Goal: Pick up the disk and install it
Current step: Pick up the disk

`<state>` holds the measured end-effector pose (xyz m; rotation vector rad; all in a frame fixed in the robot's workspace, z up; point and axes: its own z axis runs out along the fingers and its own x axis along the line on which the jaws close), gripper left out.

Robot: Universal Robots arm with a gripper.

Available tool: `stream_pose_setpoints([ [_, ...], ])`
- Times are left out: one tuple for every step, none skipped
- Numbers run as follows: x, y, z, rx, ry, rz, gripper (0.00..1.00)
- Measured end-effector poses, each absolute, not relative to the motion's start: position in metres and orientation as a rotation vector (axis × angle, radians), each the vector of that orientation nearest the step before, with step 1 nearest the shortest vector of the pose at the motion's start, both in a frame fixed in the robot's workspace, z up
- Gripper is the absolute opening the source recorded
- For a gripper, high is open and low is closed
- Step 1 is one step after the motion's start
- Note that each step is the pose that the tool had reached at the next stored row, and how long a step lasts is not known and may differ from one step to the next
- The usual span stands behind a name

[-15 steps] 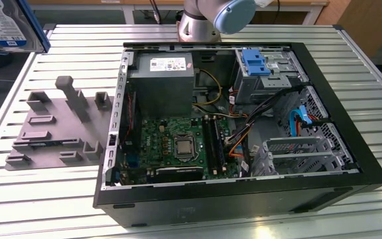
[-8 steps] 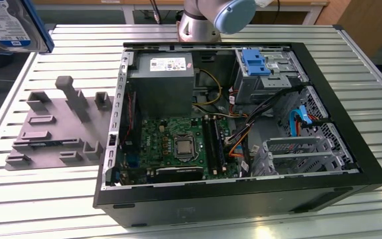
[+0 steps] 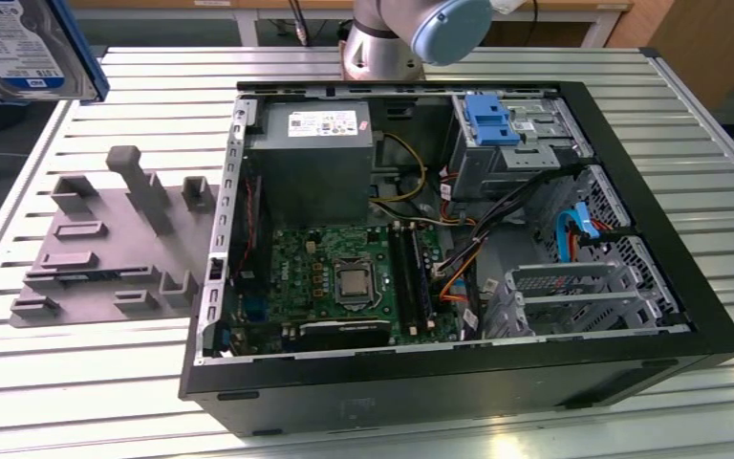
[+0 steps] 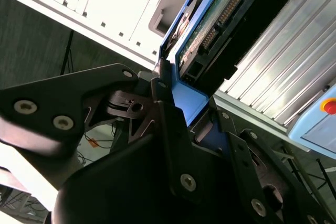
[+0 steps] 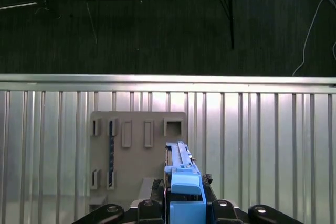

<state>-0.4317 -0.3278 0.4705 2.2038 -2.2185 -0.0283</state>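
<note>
The exterior view's top edge cuts off the flat silver metal hard drive (image 3: pixel 16 43) with blue plastic rail and the grey robot arm (image 3: pixel 380 43); in the first wrist view the drive's label is hidden

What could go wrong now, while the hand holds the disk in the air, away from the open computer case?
1. The hand seems to clamp the disk only by one end of its blue frame, so the long free part could tilt or slip.
2. In the computer case, loose cables cross near the drive bays; the disk might snag on them.
</note>
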Motion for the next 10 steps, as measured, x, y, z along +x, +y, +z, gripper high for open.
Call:
stream_pose_setpoints([
  [-0.4309, -0.3278, 0.4706, 2.204, -2.218, -0.028, 0.36],
  [-0.4301, -0.3278, 0.4705, 2.204, -2.218, -0.028, 0.36],
  [-0.4298, -0.3277, 0.4705, 2.204, -2.219, -0.028, 0.36],
  [-0.4298, -0.3277, 0.4705, 2.204, -2.219, -0.028, 0.36],
  [-0.4296, -0.3278, 0.4705, 2.204, -2.219, -0.028, 0.36],
  [-0.4294, -0.3278, 0.4705, 2.204, -2.219, -0.028, 0.36],
  [-0.4293, -0.3278, 0.4705, 2.204, -2.219, -0.028, 0.36],
  [-0.4292, -0.3278, 0.4705, 2.204, -2.218, -0.028, 0.36],
  [-0.4292, -0.3278, 0.4708, 2.204, -2.218, -0.028, 0.36],
  [-0.4292, -0.3278, 0.4714, 2.204, -2.218, -0.028, 0.36],
])
